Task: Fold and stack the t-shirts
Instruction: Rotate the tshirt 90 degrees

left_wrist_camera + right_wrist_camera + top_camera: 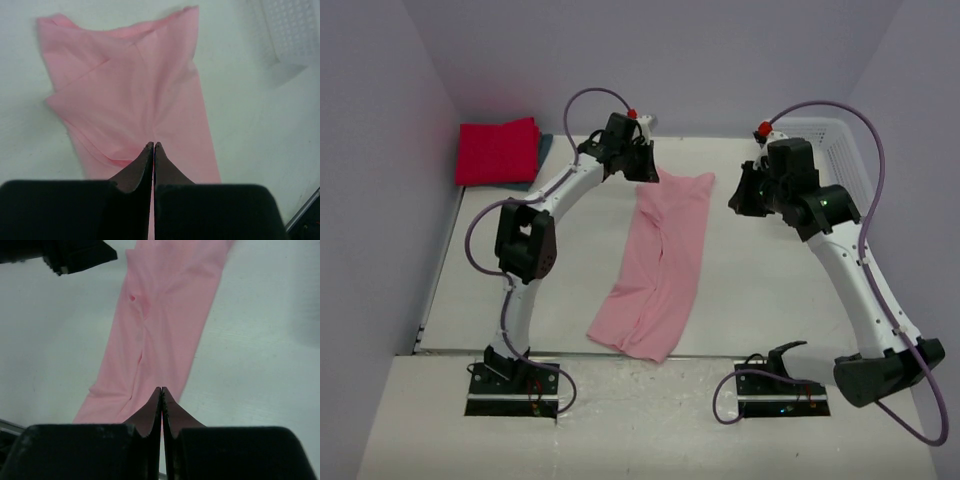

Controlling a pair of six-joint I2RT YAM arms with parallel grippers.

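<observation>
Left gripper (153,145): it is keeping its two fingers pressed together tip to tip, with only a hairline seam showing between them. It is hanging over the far left corner of the pink t-shirt (660,265). From its wrist camera the cloth is spreading out beyond the tips; whether any fabric is nipped between them cannot be told.

Right gripper (161,389): it is likewise holding its fingers squeezed together. In the overhead view it is sitting just off the pink t-shirt's far right corner, pointing toward it and standing apart from the cloth.

Pink t-shirt: it is lying flat on the table (770,290) between the two arms, doubled lengthwise into a long strip. The strip is running at a slant, its far end under the left gripper and its near end reaching the table's front edge. Soft creases are running along its length.

Red t-shirt (497,150): it is resting folded, well to the left of the pink t-shirt's far end. It is sitting on top of the teal t-shirt (544,146), which is showing only as a dark margin along its right and near sides.

Basket (830,150): the white mesh basket is standing to the right of the pink t-shirt's far end, beyond the right gripper.
</observation>
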